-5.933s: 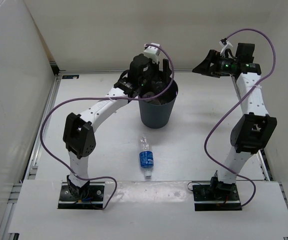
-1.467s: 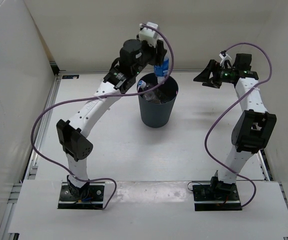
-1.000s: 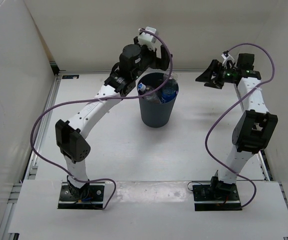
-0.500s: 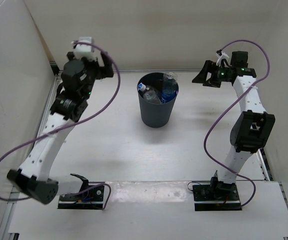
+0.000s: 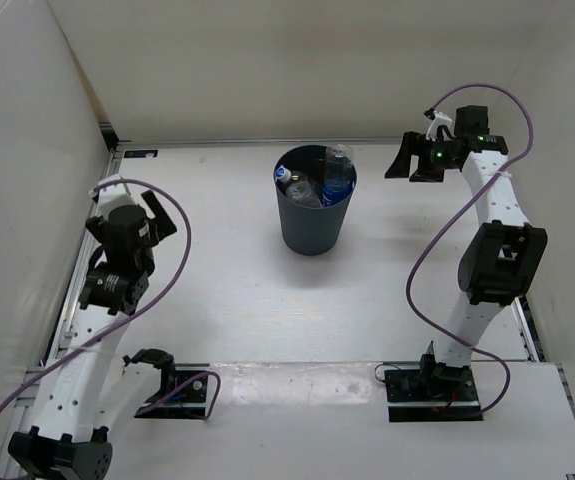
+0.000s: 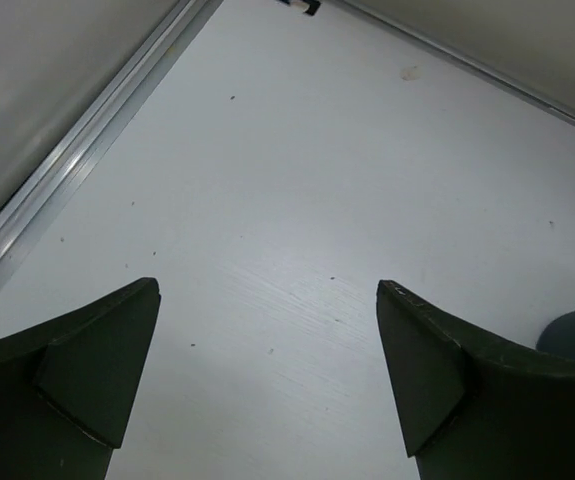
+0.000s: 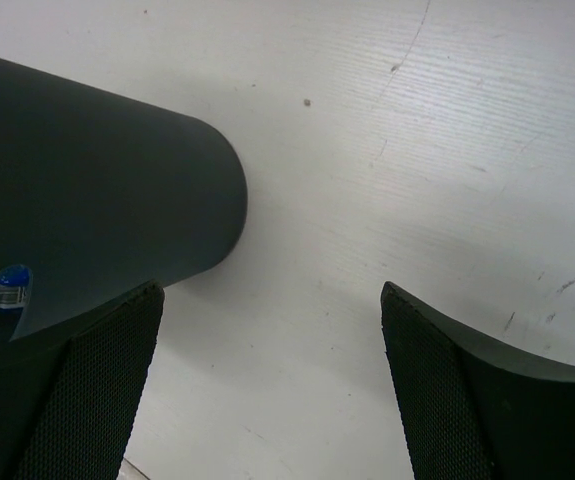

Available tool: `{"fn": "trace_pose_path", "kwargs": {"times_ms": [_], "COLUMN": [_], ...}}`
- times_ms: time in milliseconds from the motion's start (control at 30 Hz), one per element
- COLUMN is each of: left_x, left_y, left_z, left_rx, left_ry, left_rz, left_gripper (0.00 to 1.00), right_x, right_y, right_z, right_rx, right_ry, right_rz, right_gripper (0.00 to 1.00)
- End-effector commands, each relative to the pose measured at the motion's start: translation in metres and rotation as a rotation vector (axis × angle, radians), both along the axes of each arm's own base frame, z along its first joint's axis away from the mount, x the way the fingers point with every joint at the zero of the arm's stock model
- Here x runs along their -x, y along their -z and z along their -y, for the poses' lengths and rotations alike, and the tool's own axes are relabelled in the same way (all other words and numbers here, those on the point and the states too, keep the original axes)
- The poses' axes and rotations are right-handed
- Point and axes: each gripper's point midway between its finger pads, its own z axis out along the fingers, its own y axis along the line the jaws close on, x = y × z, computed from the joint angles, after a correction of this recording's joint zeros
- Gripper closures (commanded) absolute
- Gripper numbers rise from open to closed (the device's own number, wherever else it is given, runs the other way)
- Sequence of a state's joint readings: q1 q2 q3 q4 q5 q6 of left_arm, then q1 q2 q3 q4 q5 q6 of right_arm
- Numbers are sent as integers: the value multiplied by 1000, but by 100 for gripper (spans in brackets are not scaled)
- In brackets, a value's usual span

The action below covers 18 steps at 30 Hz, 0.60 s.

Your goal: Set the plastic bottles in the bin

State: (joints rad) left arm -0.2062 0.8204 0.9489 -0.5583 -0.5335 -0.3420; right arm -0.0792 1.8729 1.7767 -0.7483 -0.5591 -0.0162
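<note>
The tabletop (image 5: 227, 300) carries the bin (image 5: 312, 228), which stands upright toward the middle of the far edge, where it stood before. The left arm (image 5: 77, 370) was reaching over the bin a second ago and was up by the far left corner half a second ago. It is now folded back along the left edge, toward the near left corner. The right arm (image 5: 497, 260) has barely shifted and is raised by the far right corner.

The bottles (image 5: 307, 190) are inside the bin. The blue-label bottle (image 5: 334, 180), which lay near the middle of the near edge some seconds ago, now leans at the bin's right rim, neck down.

The left pincer (image 6: 267, 287) has its fingers wide apart, empty over bare tabletop. The right pincer (image 7: 270, 288) is likewise spread and empty, beside the bin.
</note>
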Motion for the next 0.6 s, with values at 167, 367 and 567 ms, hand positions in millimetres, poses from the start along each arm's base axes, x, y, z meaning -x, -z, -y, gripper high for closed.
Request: {"fn": "trace_pose_path", "kwargs": {"times_ms": [167,367,567], "left_x": [3,12,21], "left_y": [35,67,87], "left_z": [-12,-15,-30], "left_rx": [108,100,59], "left_ry": [-129,-152,-205], "left_rz": [67,-13,99], "left_gripper": [0,0,0], "right_x": [19,25,37], "right_y": [-14,-26,-36], "right_z": [-8,0,-2], "right_rx": [13,83,132], "right_ry": [-52,-93,-156], "right_rz": [13,50,105], "right_gripper": [10,10,10]}}
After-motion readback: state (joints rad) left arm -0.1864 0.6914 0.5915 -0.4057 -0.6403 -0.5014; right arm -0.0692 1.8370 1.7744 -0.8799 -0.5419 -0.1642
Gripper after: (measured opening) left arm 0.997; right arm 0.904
